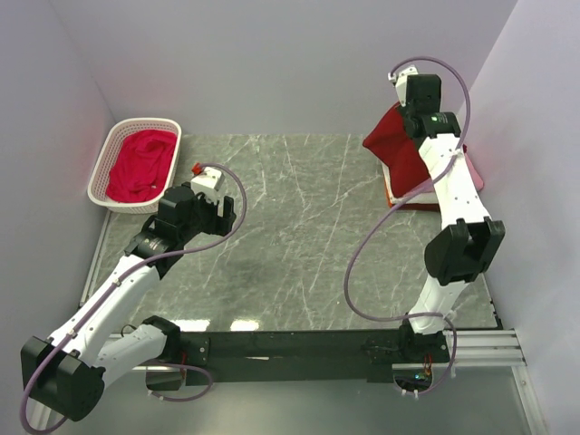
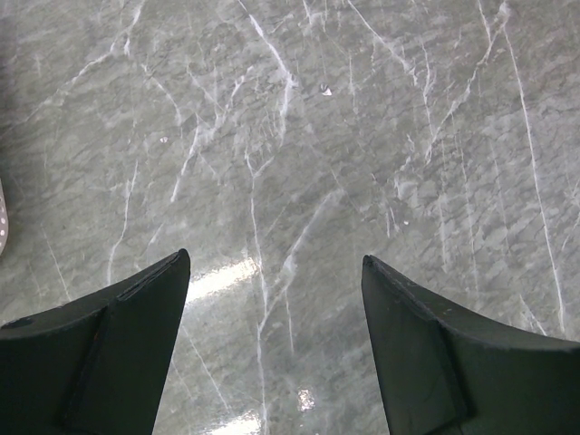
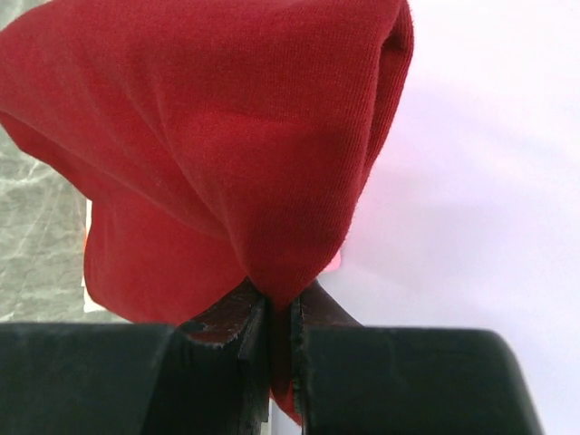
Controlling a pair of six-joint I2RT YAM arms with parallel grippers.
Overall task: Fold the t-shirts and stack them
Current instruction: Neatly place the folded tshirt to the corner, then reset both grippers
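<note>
Evidently the right jaws pinch a fold of the large dark red cloth t-shirt, holding it bunched in the air far right of the white plastic lattice basket, over the pink folded t-shirt, probably to lay it on that stack. The left jaws stand spread and empty above the grey marble desk just beside the basket, in which the crumpled crimson t-shirt likely awaits its turn.
</note>
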